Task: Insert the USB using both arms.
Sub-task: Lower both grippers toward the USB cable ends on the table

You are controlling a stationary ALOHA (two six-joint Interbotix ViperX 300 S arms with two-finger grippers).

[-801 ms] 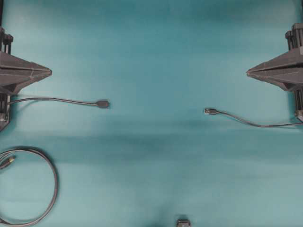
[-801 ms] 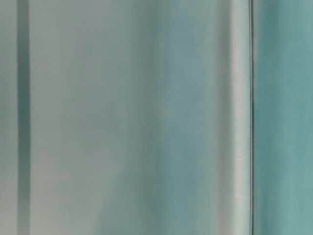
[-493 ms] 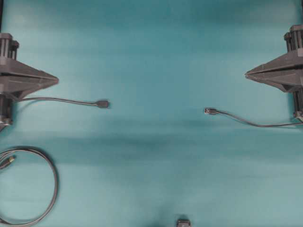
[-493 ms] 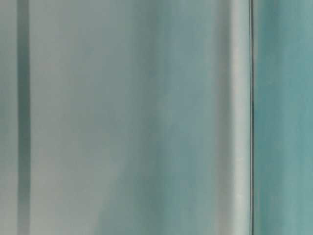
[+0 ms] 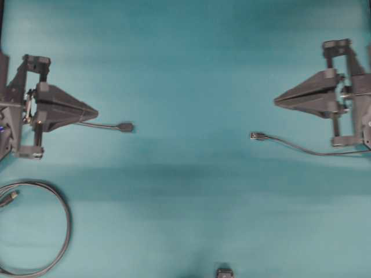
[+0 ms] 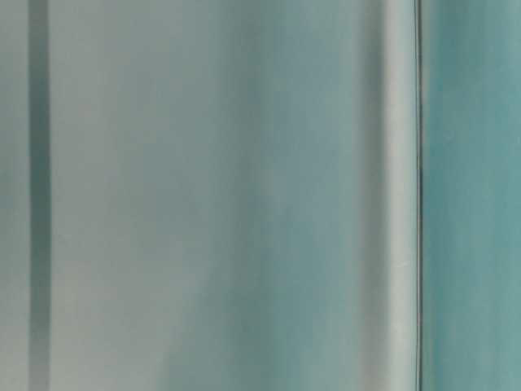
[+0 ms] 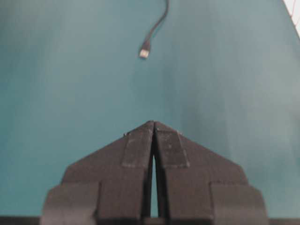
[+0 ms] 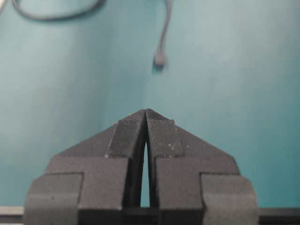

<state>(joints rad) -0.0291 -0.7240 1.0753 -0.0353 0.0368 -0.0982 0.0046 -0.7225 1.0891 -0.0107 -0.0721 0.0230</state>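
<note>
Lowest in the overhead frame, a looped cable (image 5: 40, 229) curls in the bottom-left corner. Higher up, the USB (image 5: 257, 136) lies right of centre, its black socket end (image 5: 126, 127) left of centre. The left gripper (image 5: 93, 111) and right gripper (image 5: 278, 99) point inward, fingertips pressed together, holding nothing.

Right tool (image 8: 146, 112) seen from behind, its two dark triangular fingers (image 8: 126, 136) pressed together at the tips above the teal counter (image 8: 243, 84). Beyond it lies a thin cable's black socket end (image 8: 160, 59); a thicker looped cable (image 8: 56, 16) crosses the upper left corner.
</note>
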